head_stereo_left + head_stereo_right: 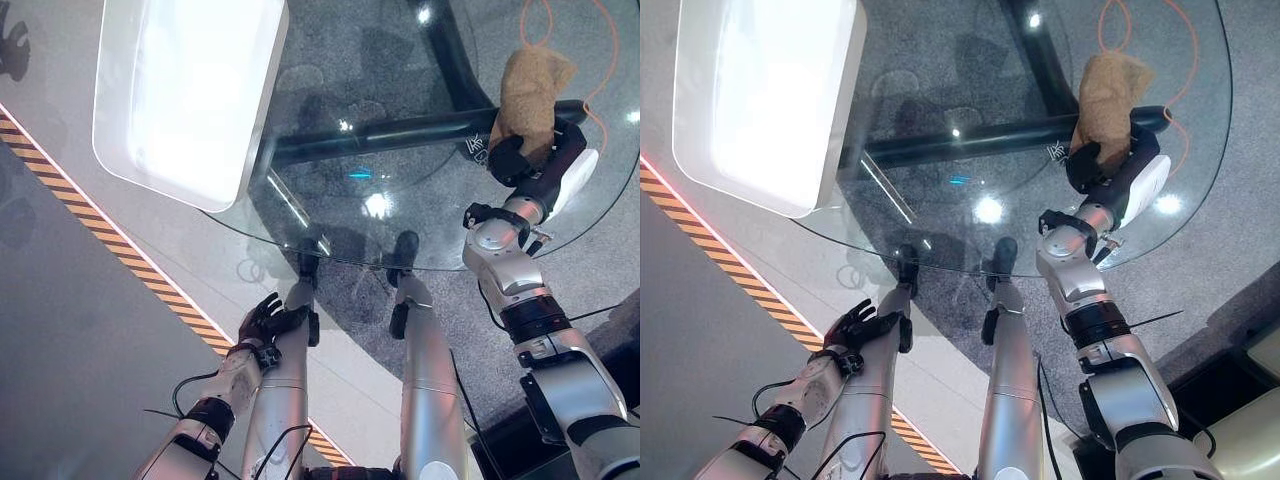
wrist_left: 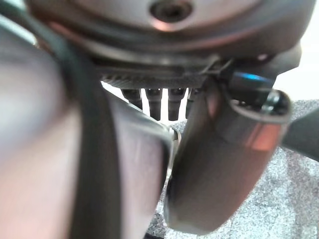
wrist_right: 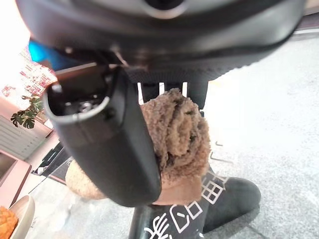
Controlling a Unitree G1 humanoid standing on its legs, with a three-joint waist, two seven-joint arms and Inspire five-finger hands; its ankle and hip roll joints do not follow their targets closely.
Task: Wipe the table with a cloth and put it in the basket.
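Round glass table [image 1: 400, 240] seen from above, with a dark frame [image 1: 380, 132] showing through the glass. White basket [image 1: 190, 95] sitting on the far left part of the table, hanging a bit past the rim. Inside looks bright and washed out, so can't tell what's in it, if anything.

Brown fuzzy cloth [image 1: 532, 92] over on the right side of the table, well apart from the basket. Bunched up, resting on the glass and clamped in the right hand [image 1: 525, 160]. In the right wrist view, cloth [image 3: 179, 134] wadded between the thumb and the fingers [image 3: 149, 92] curled round it, so definitely gripped, not just pressed flat.

Left hand [image 1: 265, 320] hanging low, below the table's near edge and off to the left, holding nothing. Fingers spread and relaxed, also a straight row of them in the left wrist view [image 2: 159, 99]. Not touching the table.

Striped orange and black line [image 1: 100, 230] running diagonally across the floor to the left, and an orange cable [image 1: 560, 30] looping on the floor beyond the cloth, seen through the glass
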